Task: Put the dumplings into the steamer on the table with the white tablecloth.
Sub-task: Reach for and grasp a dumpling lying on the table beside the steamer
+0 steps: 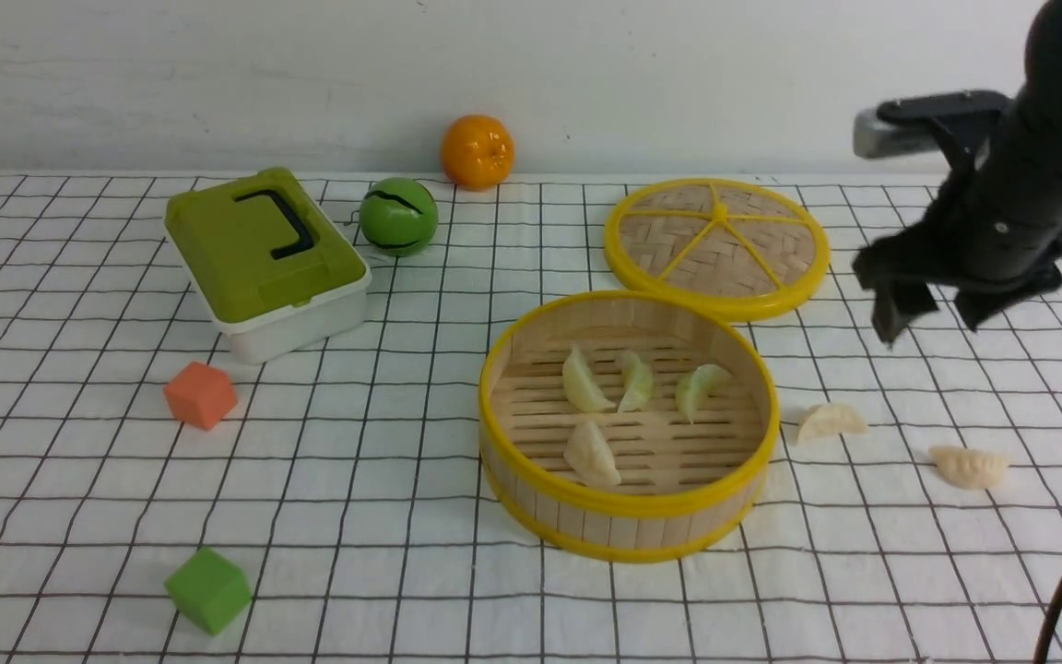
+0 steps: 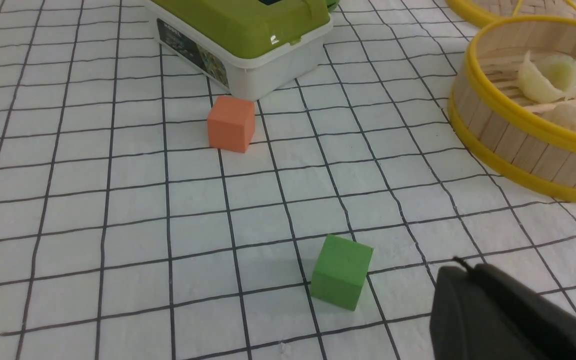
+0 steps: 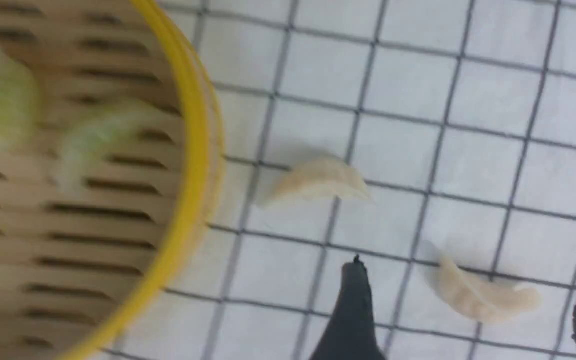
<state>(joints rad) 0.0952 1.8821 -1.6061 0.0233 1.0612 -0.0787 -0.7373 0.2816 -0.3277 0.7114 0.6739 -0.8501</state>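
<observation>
The steamer (image 1: 625, 533) stands mid-table on the white tablecloth (image 1: 383, 516). Inside lie three green dumplings (image 1: 584, 380) and one cream dumpling (image 1: 592, 454). Two more cream dumplings rest on the cloth to its right, one close by and one farther out (image 1: 969, 466). My right gripper (image 1: 929, 321) hangs open above them, holding nothing. In the right wrist view its fingers (image 3: 354, 300) flank the outer dumpling (image 3: 483, 297) from above, with the gripper (image 3: 475, 260) well clear of it. My left gripper (image 2: 460, 265) is shut and empty, raised at the front left.
The woven lid (image 1: 717, 247) lies behind the steamer. A green-lidded box (image 1: 265, 258), a green ball (image 1: 398, 217) and an orange (image 1: 477, 151) sit at the back left. An orange cube (image 1: 201, 394) and a green cube (image 1: 208, 588) lie front left.
</observation>
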